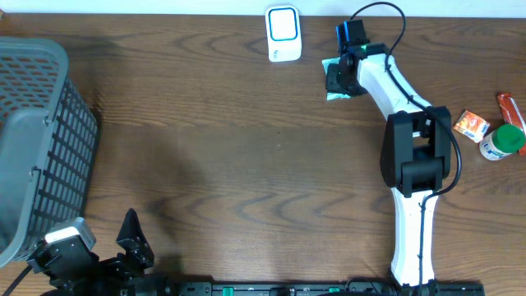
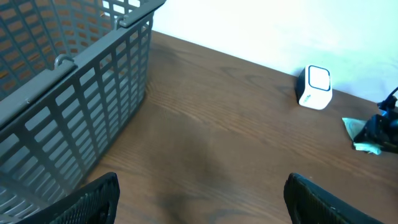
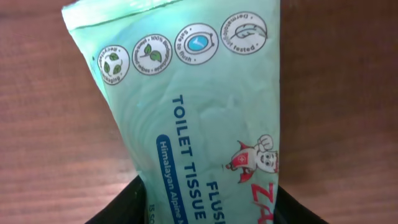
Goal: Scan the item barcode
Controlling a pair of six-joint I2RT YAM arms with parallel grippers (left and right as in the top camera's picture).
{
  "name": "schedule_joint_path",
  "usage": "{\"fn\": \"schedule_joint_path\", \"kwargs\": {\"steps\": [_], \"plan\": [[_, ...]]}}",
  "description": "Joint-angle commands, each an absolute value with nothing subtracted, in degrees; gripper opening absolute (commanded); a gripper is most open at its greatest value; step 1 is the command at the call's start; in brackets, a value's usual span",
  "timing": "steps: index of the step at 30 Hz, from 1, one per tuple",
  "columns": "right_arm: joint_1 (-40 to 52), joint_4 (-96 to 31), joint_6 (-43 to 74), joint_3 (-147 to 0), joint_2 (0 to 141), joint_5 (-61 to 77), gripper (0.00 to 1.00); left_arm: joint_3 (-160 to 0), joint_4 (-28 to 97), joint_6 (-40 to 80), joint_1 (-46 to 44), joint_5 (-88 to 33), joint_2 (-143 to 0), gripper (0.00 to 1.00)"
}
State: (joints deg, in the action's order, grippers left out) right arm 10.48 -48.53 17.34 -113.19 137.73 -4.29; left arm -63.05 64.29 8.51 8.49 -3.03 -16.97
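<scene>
Right wrist: mint-green pack (image 3: 199, 118), "TOILET TISSUE" in dark blue, round icons; right gripper (image 3: 208, 211) jaws half closed against both its edges. Pack is held beside scanner (image 1: 283, 33). Left gripper (image 2: 202, 202) wide open, empty.

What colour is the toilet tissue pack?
Mint green: toilet tissue pack, best seen in right wrist view.

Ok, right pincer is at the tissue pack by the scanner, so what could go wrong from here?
The right pincer holds one end of the soft toilet tissue pack; the pouch could buckle or slip while held. The face in the wrist view shows print and icons but no barcode, so it may need turning. The scanner stands close beside it and might get knocked.
</scene>
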Motion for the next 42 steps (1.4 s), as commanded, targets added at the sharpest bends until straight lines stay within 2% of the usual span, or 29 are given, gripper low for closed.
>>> {"fn": "schedule_joint_path", "kwargs": {"steps": [1, 13, 17, 22, 23, 25, 26, 27, 28, 34, 38, 42], "plan": [[8.9, -53.2, 17.1, -117.2, 137.0, -4.3, 0.41, -63.2, 64.3, 7.6, 8.3, -2.8, -16.7, 0.85], [-3.4, -78.7, 17.3, -119.0, 131.4, -18.3, 0.38, -63.2, 64.3, 7.6, 8.3, -2.8, -16.7, 0.85], [-9.6, -81.2, 20.0, -118.4, 131.4, -23.7, 0.38, -63.2, 64.3, 7.6, 8.3, -2.8, -16.7, 0.85], [-15.8, -79.5, 21.4, -118.4, 131.4, -22.1, 0.35, -63.2, 64.3, 7.6, 8.3, -2.8, -16.7, 0.85], [-16.6, -79.2, 21.4, -118.4, 131.4, -21.0, 0.37, -63.2, 64.3, 7.6, 8.3, -2.8, -16.7, 0.85], [-17.6, -78.5, 21.3, -118.4, 131.4, -18.4, 0.58, -63.2, 64.3, 7.6, 8.3, -2.8, -16.7, 0.85], [-18.0, -78.1, 20.9, -118.4, 131.3, -17.0, 0.71, -63.2, 64.3, 7.6, 8.3, -2.8, -16.7, 0.85], [-18.3, -77.5, 19.8, -118.5, 131.3, -15.1, 0.95, -63.2, 64.3, 7.6, 8.3, -2.8, -16.7, 0.85], [-18.4, -77.5, 19.2, -118.7, 131.2, -14.1, 0.99, -63.2, 64.3, 7.6, 8.3, -2.8, -16.7, 0.85], [-18.5, -80.5, 17.5, -123.7, 126.1, -2.0, 0.99, -63.2, 64.3, 7.6, 8.3, -2.8, -16.7, 0.85], [-18.4, -80.6, 16.6, -126.4, 115.1, 4.7, 0.99, -63.2, 64.3, 7.6, 8.3, -2.8, -16.7, 0.85], [-17.5, -78.9, 13.5, -126.6, 99.0, 3.1, 0.99, -63.2, 64.3, 7.6, 8.3, -2.8, -16.7, 0.85]]}}
